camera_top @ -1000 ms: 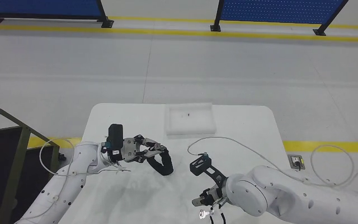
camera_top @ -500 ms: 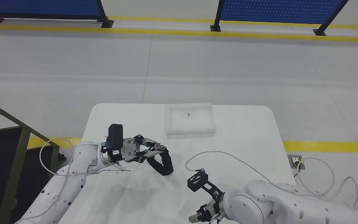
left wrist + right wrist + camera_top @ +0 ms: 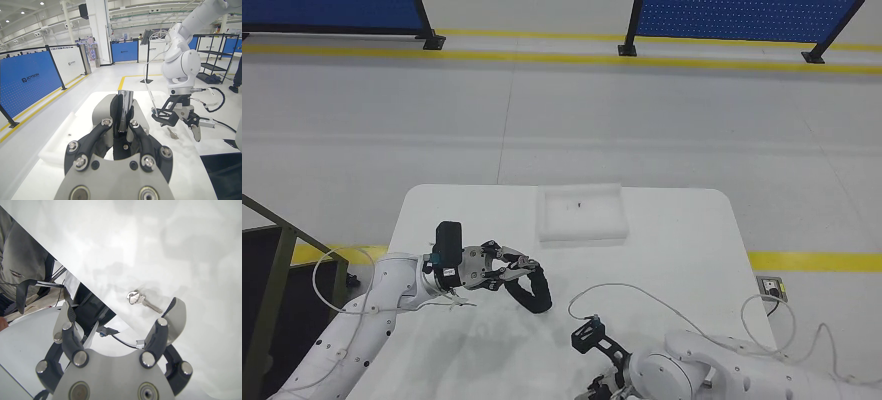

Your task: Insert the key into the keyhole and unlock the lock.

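While clamped on the lock (image 3: 125, 113), with fingers of the left gripper (image 3: 122, 102) pressed to both sides of its chrome barrel, holds that barrel upright between the fingertips, long axis across the fingers, black cable loop curling off it. Cannot tell which way the keyhole faces.

Flat on the table (image 3: 682, 240) near its front edge: key (image 3: 143, 301), long axis level, blade aimed at one finger of the right gripper (image 3: 121, 309), tip just beside that pad, ring through the bow at the opposite end.

Toward the table's far side: shallow white tray (image 3: 582, 238), just a small dark speck (image 3: 580, 204) inside.

Right-hand jaws spread wide, gripping nothing, with the key lying between them, nearer one finger.
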Action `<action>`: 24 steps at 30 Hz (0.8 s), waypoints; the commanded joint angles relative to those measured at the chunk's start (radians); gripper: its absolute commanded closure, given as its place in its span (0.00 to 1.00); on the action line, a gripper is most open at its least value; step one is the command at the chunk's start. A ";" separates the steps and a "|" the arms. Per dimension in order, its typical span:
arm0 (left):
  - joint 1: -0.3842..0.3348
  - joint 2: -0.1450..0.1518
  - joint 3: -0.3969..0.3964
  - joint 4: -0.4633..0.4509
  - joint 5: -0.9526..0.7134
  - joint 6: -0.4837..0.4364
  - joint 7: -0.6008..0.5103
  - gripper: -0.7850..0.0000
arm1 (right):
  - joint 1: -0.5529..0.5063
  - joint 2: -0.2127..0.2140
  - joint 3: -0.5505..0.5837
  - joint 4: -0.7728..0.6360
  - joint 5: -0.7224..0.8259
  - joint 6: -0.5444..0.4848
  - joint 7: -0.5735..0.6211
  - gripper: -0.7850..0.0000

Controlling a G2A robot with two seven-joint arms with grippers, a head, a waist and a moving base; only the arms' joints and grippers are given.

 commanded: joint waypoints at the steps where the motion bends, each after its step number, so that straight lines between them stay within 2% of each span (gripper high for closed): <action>1: 0.000 0.000 0.000 0.000 0.000 0.000 0.000 1.00 | -0.006 -0.008 0.006 0.014 0.010 0.003 0.002 0.34; 5: 0.000 0.000 0.000 0.000 0.000 0.000 0.000 1.00 | -0.013 -0.025 0.012 0.037 0.011 0.000 0.030 0.52; 13: 0.000 0.000 0.000 0.000 0.000 0.000 0.000 1.00 | -0.027 -0.054 0.026 0.067 0.004 0.016 0.070 0.59; 19: 0.000 0.000 0.000 0.000 0.000 0.000 0.000 1.00 | -0.034 -0.068 0.035 0.077 -0.040 0.077 0.097 0.74; 21: 0.000 0.000 0.000 0.000 0.000 0.000 0.000 1.00 | -0.036 -0.073 0.036 0.075 -0.058 0.098 0.109 0.80; 24: 0.000 0.000 0.000 0.000 0.000 0.000 0.000 1.00 | -0.040 -0.082 0.040 0.077 -0.067 0.100 0.116 0.96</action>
